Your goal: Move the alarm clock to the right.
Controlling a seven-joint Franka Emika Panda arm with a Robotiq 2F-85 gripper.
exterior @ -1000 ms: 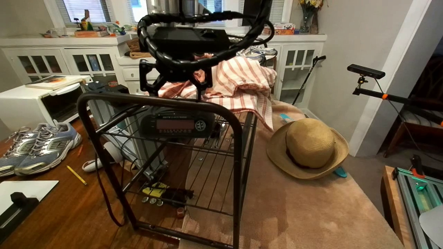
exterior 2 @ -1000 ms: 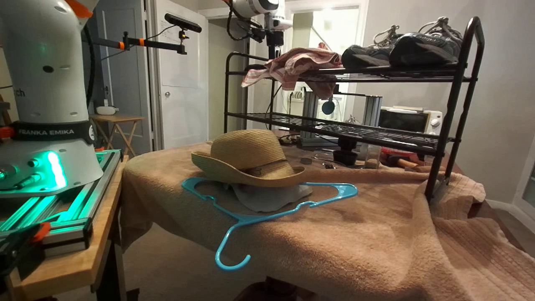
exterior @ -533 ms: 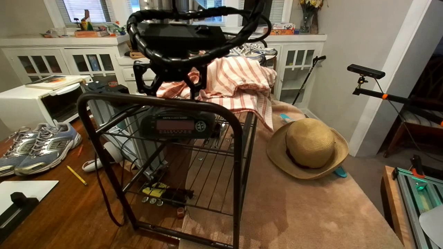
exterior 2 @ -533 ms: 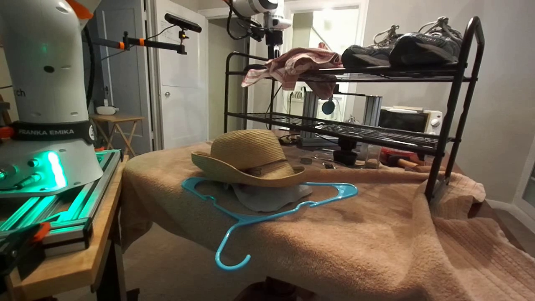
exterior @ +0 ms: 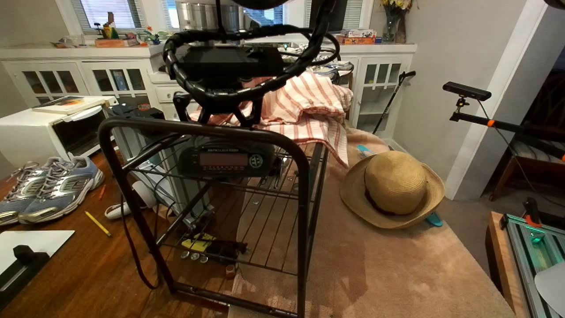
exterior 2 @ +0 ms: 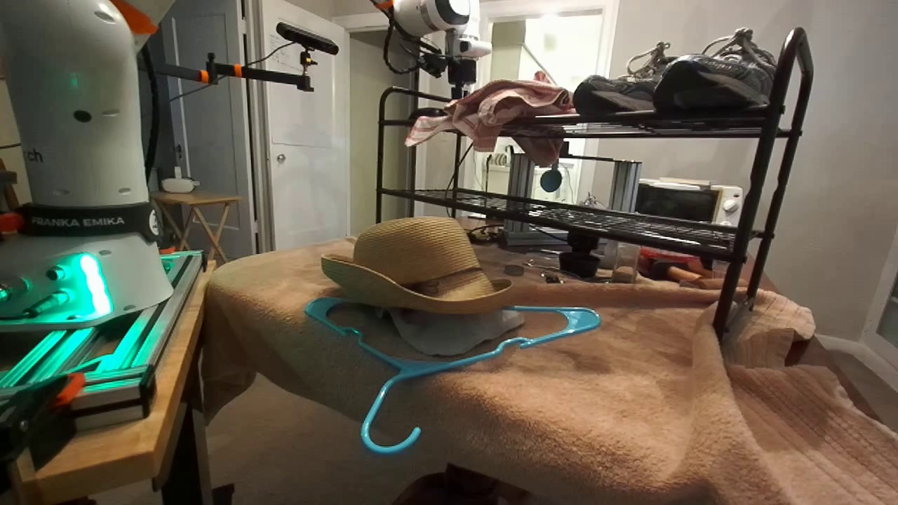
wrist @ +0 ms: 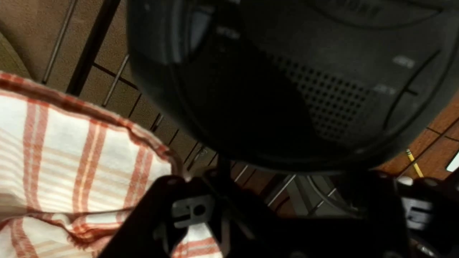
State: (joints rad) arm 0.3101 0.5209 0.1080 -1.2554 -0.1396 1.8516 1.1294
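The black alarm clock (exterior: 226, 160) with a dark reddish front strip sits on the upper shelf of the wire rack, behind its end frame, in an exterior view. Its top with speaker holes fills the upper part of the wrist view (wrist: 330, 104). In an exterior view a dark end of it (exterior 2: 426, 112) shows left of the towel. My gripper (exterior: 224, 120) is open and points down just behind the clock; its fingertips are hidden by the rack bar. In the wrist view the gripper (wrist: 294, 172) has its dark fingers apart at the clock's edge. I cannot tell whether they touch it.
The dark rack (exterior: 304, 212) has a raised end bar in front of the clock. A striped towel (exterior: 304, 101) lies beside the clock. Shoes (exterior 2: 712, 84) stand farther along the shelf. A straw hat (exterior: 393, 185) and a blue hanger (exterior 2: 449, 365) lie on the blanket-covered table.
My gripper has shifted a little left in an exterior view, then come down behind the rack bar towards the clock. The clock and the towel have not moved.
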